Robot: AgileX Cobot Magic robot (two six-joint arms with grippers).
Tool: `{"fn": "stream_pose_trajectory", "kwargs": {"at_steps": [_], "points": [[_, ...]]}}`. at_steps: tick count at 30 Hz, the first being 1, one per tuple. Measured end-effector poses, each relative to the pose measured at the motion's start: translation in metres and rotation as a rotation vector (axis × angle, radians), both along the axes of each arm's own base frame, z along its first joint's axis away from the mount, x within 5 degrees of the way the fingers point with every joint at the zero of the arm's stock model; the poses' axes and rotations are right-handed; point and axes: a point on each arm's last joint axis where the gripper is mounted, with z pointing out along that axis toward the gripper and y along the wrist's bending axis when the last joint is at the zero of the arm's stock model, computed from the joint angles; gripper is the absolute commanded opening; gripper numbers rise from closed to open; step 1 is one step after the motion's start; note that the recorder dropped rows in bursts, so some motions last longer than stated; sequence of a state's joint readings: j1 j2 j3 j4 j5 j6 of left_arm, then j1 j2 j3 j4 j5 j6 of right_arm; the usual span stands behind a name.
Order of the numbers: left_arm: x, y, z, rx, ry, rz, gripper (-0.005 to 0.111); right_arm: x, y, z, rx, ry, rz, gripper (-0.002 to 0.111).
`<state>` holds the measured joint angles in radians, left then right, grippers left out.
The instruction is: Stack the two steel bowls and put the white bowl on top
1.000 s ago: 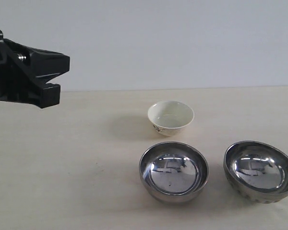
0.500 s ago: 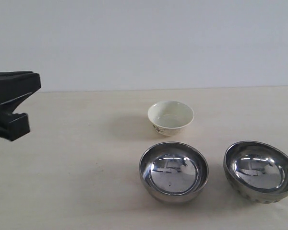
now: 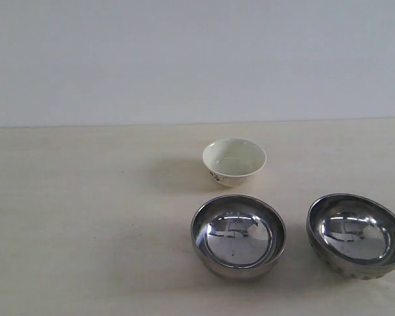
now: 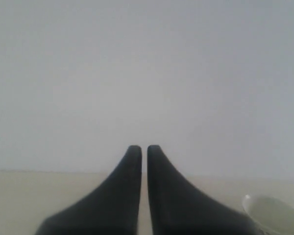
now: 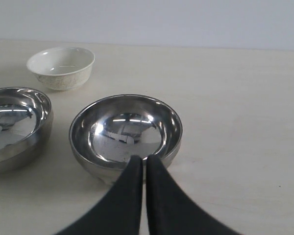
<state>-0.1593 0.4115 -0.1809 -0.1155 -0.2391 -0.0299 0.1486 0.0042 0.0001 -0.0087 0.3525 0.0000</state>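
Observation:
Two steel bowls stand side by side on the table: a smooth one in the middle and a dimpled one at the right edge. Behind them sits the small white bowl, upright and empty. Neither gripper shows in the exterior view. In the right wrist view my right gripper is shut and empty, its tips just short of the rim of one steel bowl, with the other steel bowl and the white bowl beyond. My left gripper is shut and empty, the white bowl's rim off to its side.
The pale table stretches bare to the left of the bowls. A plain grey wall rises behind the table's far edge.
The left arm has drawn back out of the exterior view past its left edge. The three bowls have not moved.

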Motion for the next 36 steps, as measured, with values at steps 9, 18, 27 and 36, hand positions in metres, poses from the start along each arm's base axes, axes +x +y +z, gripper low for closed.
{"fn": "stream_pose_trajectory", "kwargs": {"at_steps": [9, 18, 27, 36], "points": [[-0.031, 0.014, -0.017, -0.026, -0.142, 0.135, 0.004, 0.0, 0.0, 0.0, 0.0, 0.0, 0.0, 0.0], [-0.041, 0.013, -0.036, 0.022, -0.154, 0.13, 0.004, 0.0, 0.0, 0.0, 0.0, 0.0, 0.0, 0.0], [-0.043, 0.013, -0.042, 0.037, -0.105, 0.13, 0.004, 0.0, 0.0, 0.0, 0.0, 0.0, 0.0, 0.0], [-0.042, 0.013, -0.049, 0.103, -0.032, 0.132, 0.004, 0.0, 0.0, 0.0, 0.0, 0.0, 0.0, 0.0]]}}
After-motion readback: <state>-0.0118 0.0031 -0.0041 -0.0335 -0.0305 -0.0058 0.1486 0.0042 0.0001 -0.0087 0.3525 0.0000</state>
